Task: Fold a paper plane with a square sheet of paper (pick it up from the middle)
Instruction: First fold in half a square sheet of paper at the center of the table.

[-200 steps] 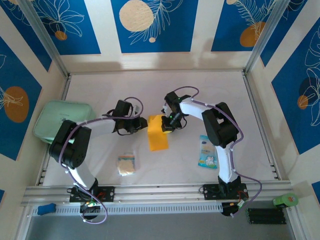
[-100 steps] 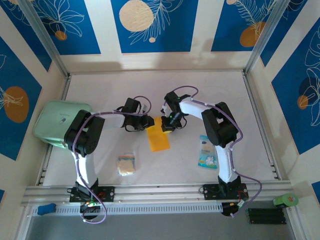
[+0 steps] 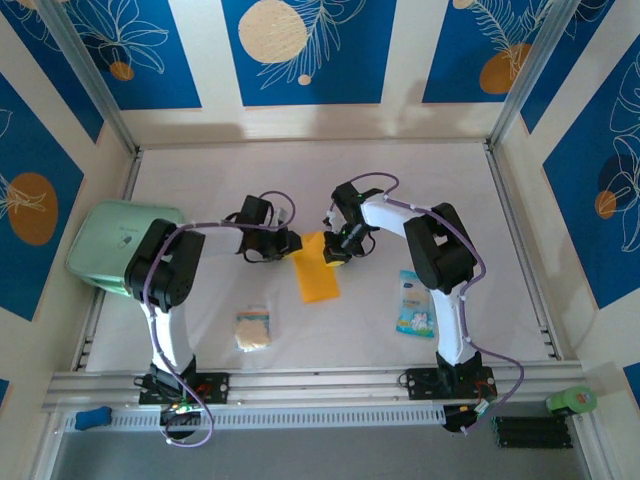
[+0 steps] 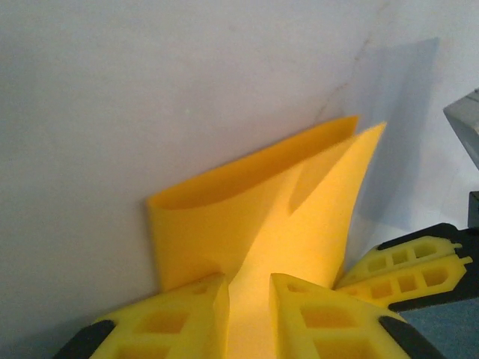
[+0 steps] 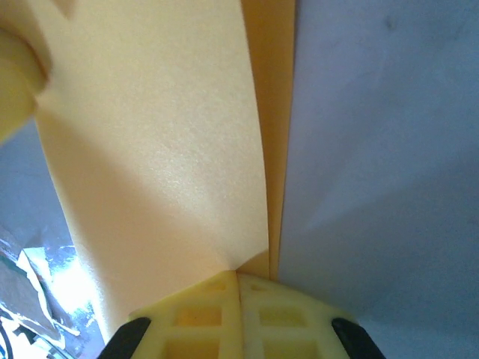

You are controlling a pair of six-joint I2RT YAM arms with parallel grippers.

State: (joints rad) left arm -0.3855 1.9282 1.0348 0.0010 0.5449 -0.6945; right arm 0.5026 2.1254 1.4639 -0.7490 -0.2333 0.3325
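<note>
The square sheet of paper (image 3: 319, 276) lies folded at mid-table, orange-yellow, its upper end lifted between the two grippers. My left gripper (image 3: 289, 243) is at its left edge. In the left wrist view the paper (image 4: 262, 217) runs through the gap between the yellow fingers (image 4: 179, 314), and the gripper (image 4: 249, 299) is slightly open. My right gripper (image 3: 336, 252) is at the paper's upper right corner. In the right wrist view that gripper (image 5: 238, 280) is shut, with the paper's (image 5: 150, 149) fold pinched at the tips. Its fingers (image 4: 408, 269) also show in the left wrist view.
A mint-green case (image 3: 122, 243) sits at the left edge. A small beige spongy square (image 3: 253, 328) lies near the front left. A blue-white packet (image 3: 412, 303) lies to the right of the paper. Metal rails border the table.
The left gripper has moved right to the paper's left edge and its arm has swung round. The paper looks about as wide as before, slightly tilted. The right gripper has held still.
</note>
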